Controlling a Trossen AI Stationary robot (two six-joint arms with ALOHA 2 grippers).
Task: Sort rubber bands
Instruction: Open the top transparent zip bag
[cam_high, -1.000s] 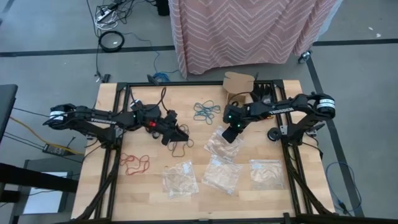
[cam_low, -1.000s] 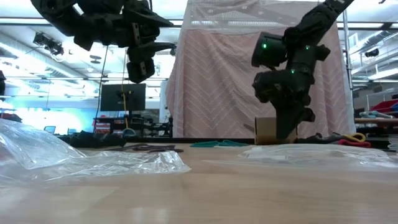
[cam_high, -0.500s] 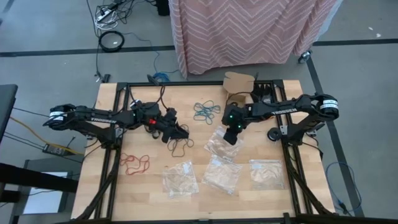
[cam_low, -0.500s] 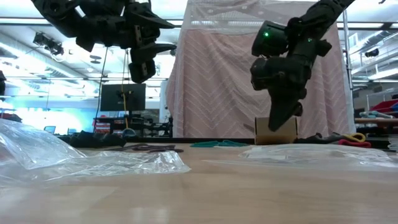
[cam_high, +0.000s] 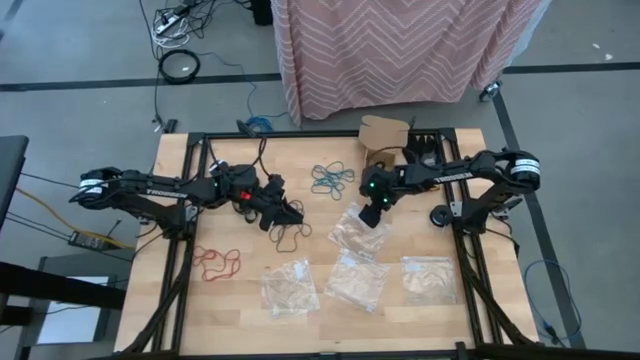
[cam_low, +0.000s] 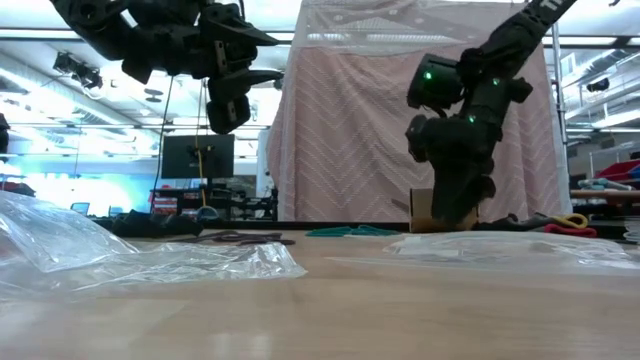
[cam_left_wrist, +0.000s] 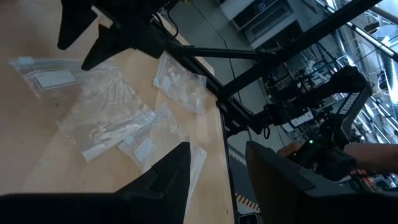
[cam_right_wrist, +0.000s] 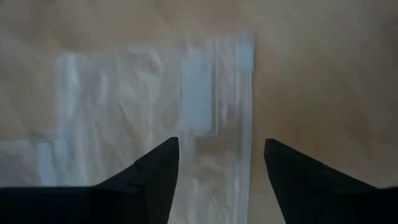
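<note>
Overhead, the right gripper (cam_high: 371, 216) hangs over the upper edge of a clear bag (cam_high: 352, 230) near the middle of the table (cam_high: 420, 310). Its wrist view shows the two fingers (cam_right_wrist: 158, 171) spread wide apart with that bag (cam_right_wrist: 149, 118) flat on the wood between and beyond them, nothing in the grasp. From table height the same gripper (cam_low: 455, 215) points down, close to the bag's surface; whether it touches is unclear.

The left gripper (cam_high: 292, 215) hovers above the table left of centre, over a loose cluster of dark bands (cam_high: 288, 237). Its wrist view shows its fingers (cam_left_wrist: 168, 177) parted and empty, with bags (cam_left_wrist: 112, 118) on the table beyond. In the low view it (cam_low: 228, 105) sits well above the surface.

Teal bands (cam_high: 331, 178) lie in a cluster toward the far side of the table, between the two grippers and apart from both. Red bands (cam_high: 216, 262) lie near the table's left side, closer to the front. Three more bags rest in a row along the front: one (cam_high: 289, 287) right of the red bands, one (cam_high: 357, 281) in the middle, one (cam_high: 429, 279) at the right. A small cardboard box (cam_high: 384, 132) stands at the far edge.
</note>
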